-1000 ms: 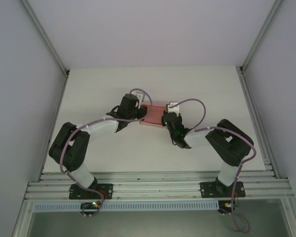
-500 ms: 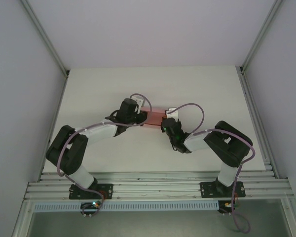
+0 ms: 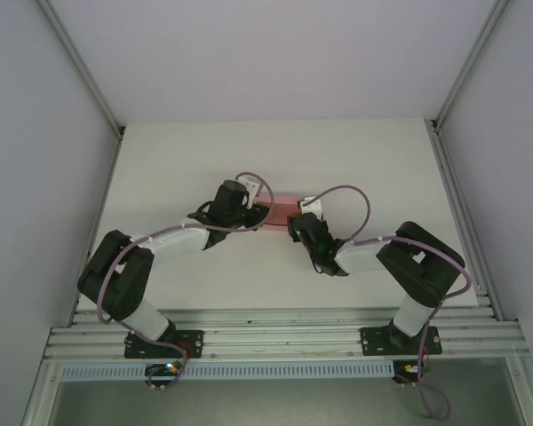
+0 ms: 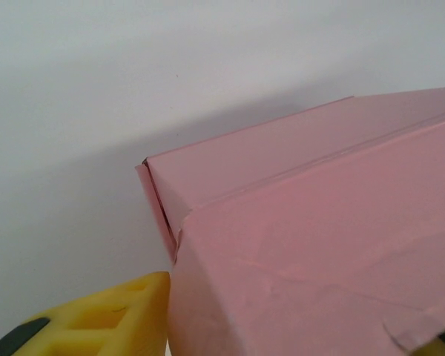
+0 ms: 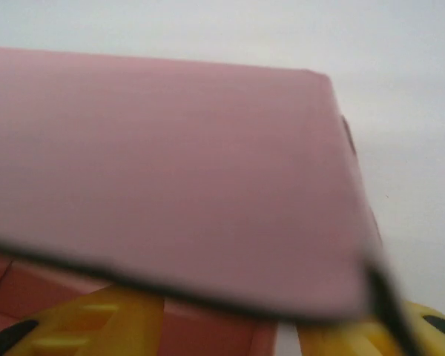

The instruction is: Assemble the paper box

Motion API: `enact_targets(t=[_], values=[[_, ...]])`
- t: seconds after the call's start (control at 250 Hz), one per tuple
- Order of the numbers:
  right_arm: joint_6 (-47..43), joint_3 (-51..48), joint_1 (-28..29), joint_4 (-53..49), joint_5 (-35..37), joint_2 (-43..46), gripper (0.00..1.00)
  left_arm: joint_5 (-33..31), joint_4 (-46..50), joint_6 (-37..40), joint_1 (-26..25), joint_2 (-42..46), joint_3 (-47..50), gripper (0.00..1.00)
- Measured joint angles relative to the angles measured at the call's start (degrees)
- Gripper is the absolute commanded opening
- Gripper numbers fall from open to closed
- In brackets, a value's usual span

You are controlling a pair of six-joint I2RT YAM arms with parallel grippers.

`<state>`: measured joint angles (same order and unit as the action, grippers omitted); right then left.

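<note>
The paper box [image 3: 282, 203] is a small pale pink rectangular box in the middle of the table, between my two grippers. My left gripper [image 3: 259, 214] is at its left end. In the left wrist view the box's corner [image 4: 304, 245] lies between the spread yellow fingers [image 4: 111, 315], and the left finger sits right beside the box's side. My right gripper [image 3: 296, 222] is at the box's right front. In the right wrist view a blurred pink panel [image 5: 178, 170] lies over its widely parted yellow fingers [image 5: 104, 322], with darker pink card between them.
The white table [image 3: 186, 160] is walled by grey panels left, right and behind. An aluminium rail [image 3: 284, 333] carrying both arm bases runs along the near edge. Purple cables loop above each wrist.
Both wrists have shifted slightly around the box, the right one a little towards the near edge. Less of the pink box shows between them now.
</note>
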<state>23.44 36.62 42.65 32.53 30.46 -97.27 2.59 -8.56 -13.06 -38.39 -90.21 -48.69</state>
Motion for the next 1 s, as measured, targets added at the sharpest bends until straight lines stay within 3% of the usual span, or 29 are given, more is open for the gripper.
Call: enact_targets(t=[0.128, 0.252, 0.292, 0.339, 0.539, 0.751, 0.907, 0.998], values=[[0.7, 0.0, 0.0, -2.1, -0.5, 1.1, 0.7, -0.4, 0.2, 0.6, -0.7, 1.5, 0.1, 0.59], [1.1, -1.6, 0.0, -3.5, -1.1, 2.5, 0.86, -0.9, 0.6, 1.6, -1.7, 3.3, 0.9, 0.88], [0.8, -2.5, 0.2, -4.0, -1.4, 3.4, 1.0, -1.3, 0.9, 1.4, -2.1, 3.8, 1.2, 0.94], [0.8, -3.4, 0.4, -4.9, -1.8, 4.8, 1.0, -1.7, 1.6, 1.6, -2.6, 4.6, 1.5, 1.0], [0.9, -4.9, 1.4, -11.5, -3.4, 14.8, 1.0, -3.9, 5.4, 2.3, -5.2, 11.1, 2.5, 1.0], [-1.3, -5.0, 1.5, -24.2, -6.4, 31.4, 1.0, -6.5, 11.3, 2.1, -6.0, 20.0, 1.5, 1.0], [-3.8, -4.0, 0.9, -29.9, -7.2, 41.0, 1.0, -7.6, 16.9, 0.7, -4.2, 18.8, -5.8, 1.0], [-4.4, 0.1, -2.2, -32.5, -9.8, 41.1, 1.0, -6.5, 18.8, -0.5, -1.2, 14.9, -11.6, 1.0]])
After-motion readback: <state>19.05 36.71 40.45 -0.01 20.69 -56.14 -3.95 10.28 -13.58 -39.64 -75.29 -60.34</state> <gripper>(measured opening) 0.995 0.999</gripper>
